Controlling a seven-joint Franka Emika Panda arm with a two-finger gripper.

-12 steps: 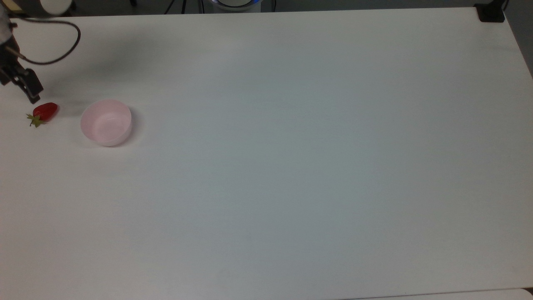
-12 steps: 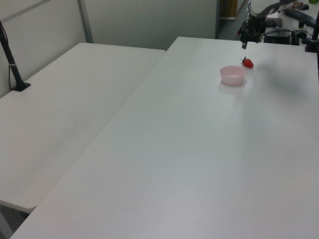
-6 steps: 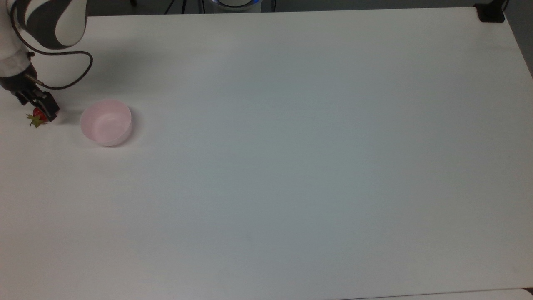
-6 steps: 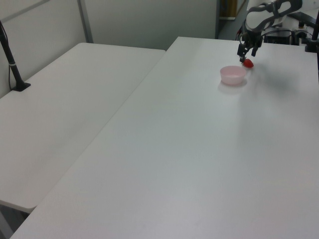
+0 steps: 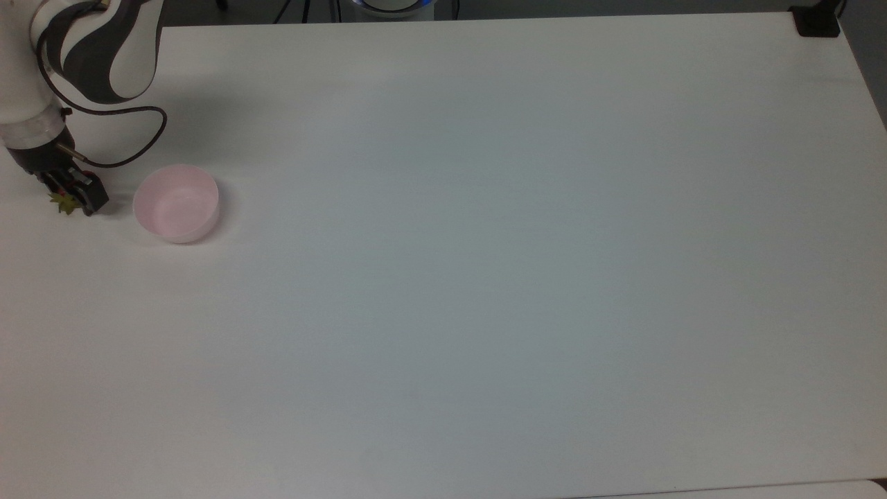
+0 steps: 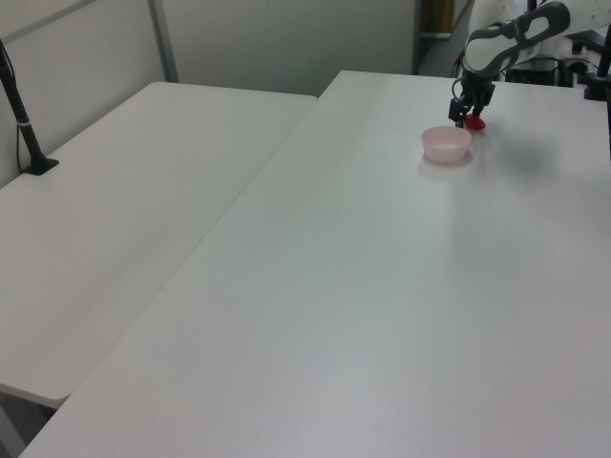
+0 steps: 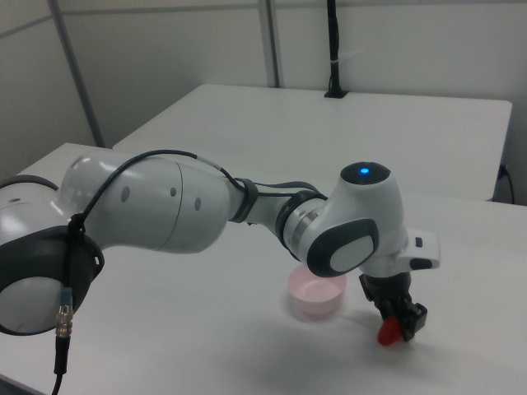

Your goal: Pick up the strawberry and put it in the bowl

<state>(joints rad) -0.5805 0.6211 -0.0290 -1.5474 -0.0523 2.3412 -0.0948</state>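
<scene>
Table [image 5: 485, 277], white, smooth and matte, carries the bowl [image 5: 177, 203], round, pale pink, low-walled, with nothing inside. Just beside it, on the top view's left, the gripper [image 5: 76, 196] reaches down with its fingers closing around the strawberry [image 7: 389, 333], glossy red, its green cap poking out.
</scene>
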